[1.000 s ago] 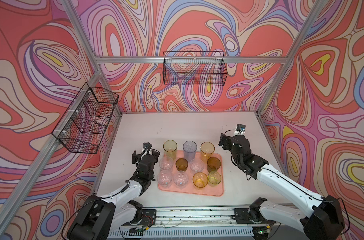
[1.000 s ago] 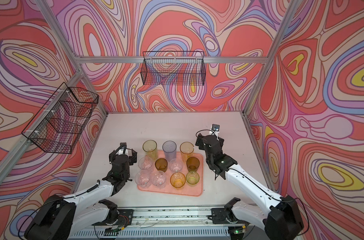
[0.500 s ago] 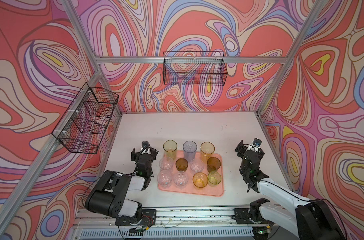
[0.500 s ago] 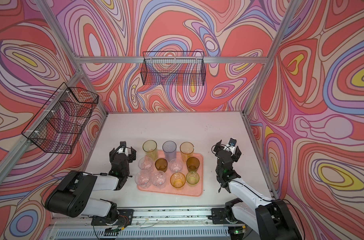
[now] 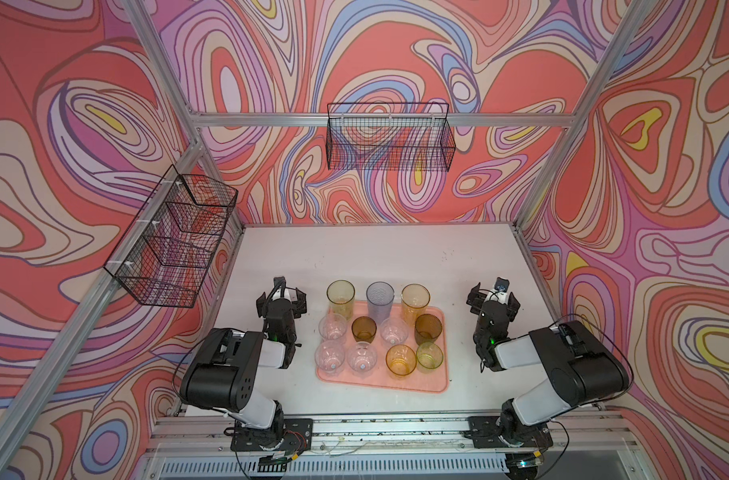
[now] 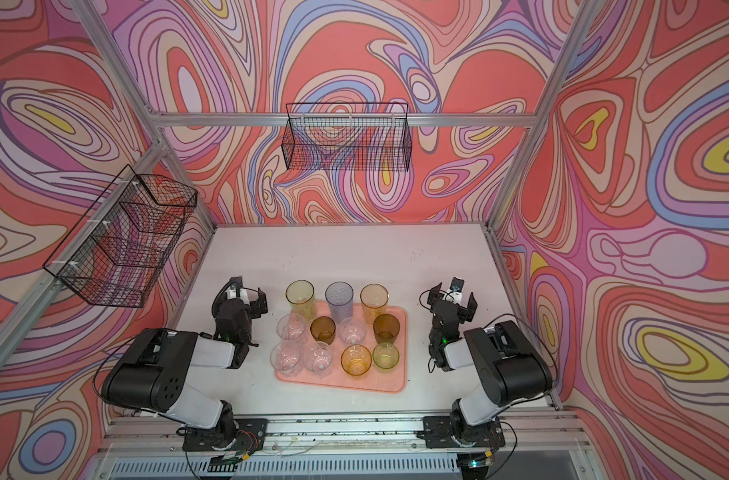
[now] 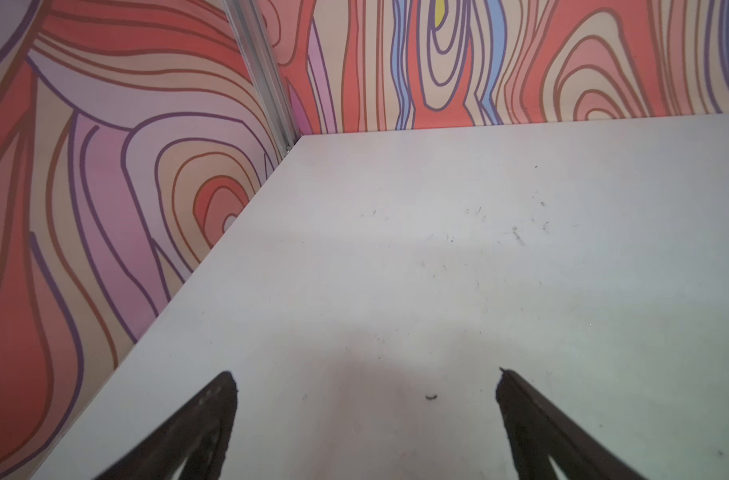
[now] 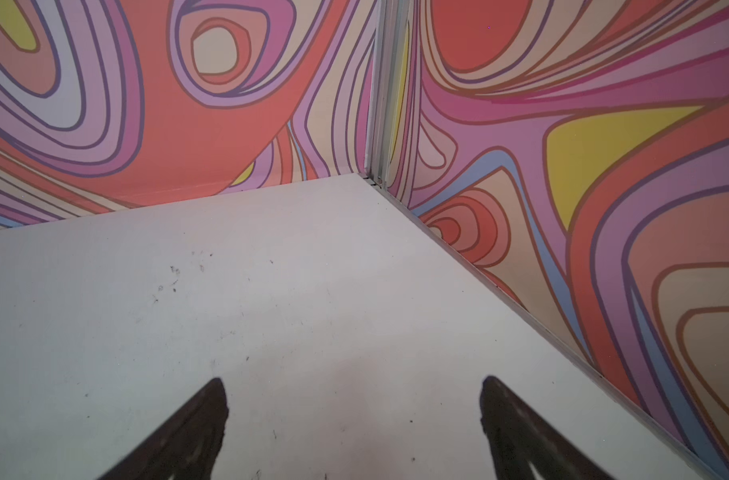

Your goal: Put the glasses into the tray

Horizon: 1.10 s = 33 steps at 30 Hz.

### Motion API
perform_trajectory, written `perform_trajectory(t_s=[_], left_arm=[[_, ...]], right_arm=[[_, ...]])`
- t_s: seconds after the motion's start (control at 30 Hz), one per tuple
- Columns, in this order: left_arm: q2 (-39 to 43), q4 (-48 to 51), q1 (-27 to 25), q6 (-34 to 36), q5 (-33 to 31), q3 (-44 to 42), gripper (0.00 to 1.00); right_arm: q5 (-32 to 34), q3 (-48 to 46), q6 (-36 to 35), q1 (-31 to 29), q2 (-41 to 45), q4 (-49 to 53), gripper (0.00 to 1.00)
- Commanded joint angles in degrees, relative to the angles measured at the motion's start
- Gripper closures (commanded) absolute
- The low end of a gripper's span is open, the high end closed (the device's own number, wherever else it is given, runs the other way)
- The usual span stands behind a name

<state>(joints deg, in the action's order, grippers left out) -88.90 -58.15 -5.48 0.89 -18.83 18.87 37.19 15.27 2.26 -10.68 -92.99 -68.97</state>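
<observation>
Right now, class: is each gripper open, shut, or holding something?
Left gripper: open, holding nothing.
Right gripper: open, holding nothing.

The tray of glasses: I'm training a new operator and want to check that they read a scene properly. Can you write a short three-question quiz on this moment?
1. True or false: the right gripper is shut on a glass.
2. Which colour is the tall glass that stands between the tall yellow glass and the tall orange glass? A green, B blue-grey, C clear.
3. How many short clear glasses stand in the tray?

Key
1. False: it is open and empty, off to the side of the tray.
2. B, the blue-grey glass.
3. Four.
</observation>
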Motion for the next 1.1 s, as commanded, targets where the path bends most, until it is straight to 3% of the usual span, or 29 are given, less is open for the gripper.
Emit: perform_trajectory(t_s=[0.0,0.33,0.47,0.5,0.53,0.6,0.63,1.07], left_arm=[[0.7,6.7,2.0,-3.0,4.1,2.4,0.00],[0.2,5.6,2.4,-2.9,4.7,2.1,0.00],[0.3,5.4,2.4,-2.9,4.7,2.0,0.00],[0.3,5.3,2.4,-2.8,4.6,2.0,0.00],[0.2,5.3,2.4,-2.8,4.7,2.0,0.00],[0.3,5.3,2.4,-2.9,4.7,2.0,0.00],[0.3,5.3,2.4,-2.9,4.7,2.0,0.00],[0.3,5.3,2.4,-2.9,4.7,2.0,0.00]], right_arm=[[-2.0,-1.0,-3.4,1.0,-4.4,-13.7,0.02],[-14.5,5.7,-2.6,3.7,-3.1,3.3,0.02],[-20.7,9.2,1.1,8.0,-2.7,11.9,0.02],[-21.2,8.9,2.2,8.7,-3.7,12.0,0.02],[-21.2,7.9,2.2,9.5,-6.3,5.5,0.02],[-23.2,7.7,3.6,10.3,-4.2,9.4,0.02],[-23.1,7.2,2.6,10.4,-5.5,6.0,0.02],[-24.0,9.1,2.3,10.3,-5.3,9.6,0.01]])
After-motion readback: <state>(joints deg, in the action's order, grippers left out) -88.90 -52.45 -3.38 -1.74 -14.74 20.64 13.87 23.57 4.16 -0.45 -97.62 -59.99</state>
